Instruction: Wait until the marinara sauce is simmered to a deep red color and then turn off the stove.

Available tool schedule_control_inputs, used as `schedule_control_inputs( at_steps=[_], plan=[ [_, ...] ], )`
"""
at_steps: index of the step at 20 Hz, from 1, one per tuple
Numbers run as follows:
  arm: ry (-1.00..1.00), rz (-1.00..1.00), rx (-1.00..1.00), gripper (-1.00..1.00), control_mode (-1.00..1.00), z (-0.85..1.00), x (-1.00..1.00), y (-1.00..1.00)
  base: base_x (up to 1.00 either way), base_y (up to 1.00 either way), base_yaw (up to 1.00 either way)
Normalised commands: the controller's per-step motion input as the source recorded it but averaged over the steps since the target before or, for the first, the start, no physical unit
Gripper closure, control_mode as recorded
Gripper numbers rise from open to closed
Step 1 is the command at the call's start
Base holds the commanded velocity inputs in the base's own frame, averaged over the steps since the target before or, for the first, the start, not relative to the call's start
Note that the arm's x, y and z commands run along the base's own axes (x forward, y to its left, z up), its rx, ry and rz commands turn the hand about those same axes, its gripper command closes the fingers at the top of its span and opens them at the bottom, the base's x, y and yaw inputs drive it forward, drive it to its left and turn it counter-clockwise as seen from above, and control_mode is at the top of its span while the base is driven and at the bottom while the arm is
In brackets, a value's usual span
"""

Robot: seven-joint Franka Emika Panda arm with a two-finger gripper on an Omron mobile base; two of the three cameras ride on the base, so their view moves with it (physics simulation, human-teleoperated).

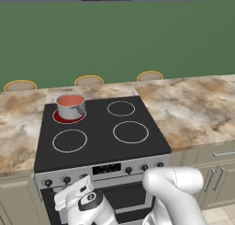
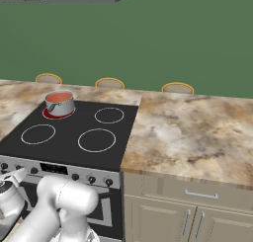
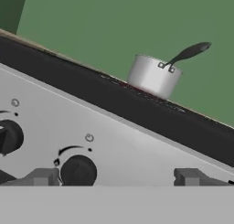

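I get flat, even light everywhere, with no clear source and barely any shadows. The saucepan (image 3: 153, 76) has a soft sheen without harsh glare. Edges look slightly soft and low-resolution, though nothing bends at the borders.

Orange-red marinara sauce (image 1: 70, 100); black stove (image 1: 101, 141)

1. The gripper (image 3: 116, 177) faces the stove (image 3: 137, 141), its two grey fingertips (image 3: 43, 177) spread wide apart low in the view, with nothing between them.
2. Just beside the left fingertip sits a black knob (image 3: 78, 171) on the silver front panel (image 3: 151, 159).
3. A second black knob (image 3: 8, 136) lies farther off to the left.
4. Beyond the panel runs the black cooktop edge, tilted.
5. Far ahead, a shiny steel saucepan (image 3: 153, 76) stands on the cooktop, its dark handle (image 3: 189, 51) pointing up and right against the green wall (image 3: 114, 22).
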Motion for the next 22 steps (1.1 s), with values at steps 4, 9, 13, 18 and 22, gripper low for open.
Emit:
schedule_control_inputs(
  at_steps=[4,9,13,18,22],
  plan=[
    [0.00,0.00,0.00,-1.00,-1.00,-0.14,0.00,0.09,0.00,0.00,0.00],
    [0.00,0.00,0.00,-1.00,-1.00,-0.14,0.05,0.05,0.00,0.00,0.00],
    [0.00,0.00,0.00,-1.00,-1.00,-0.15,0.07,0.03,0.00,0.00,0.00],
    [0.00,0.00,0.00,-1.00,-1.00,-0.21,0.06,0.09,0.00,0.00,0.00],
    [0.00,0.00,0.00,-1.00,-1.00,-0.13,0.03,0.18,0.00,0.00,0.00]
  ],
)
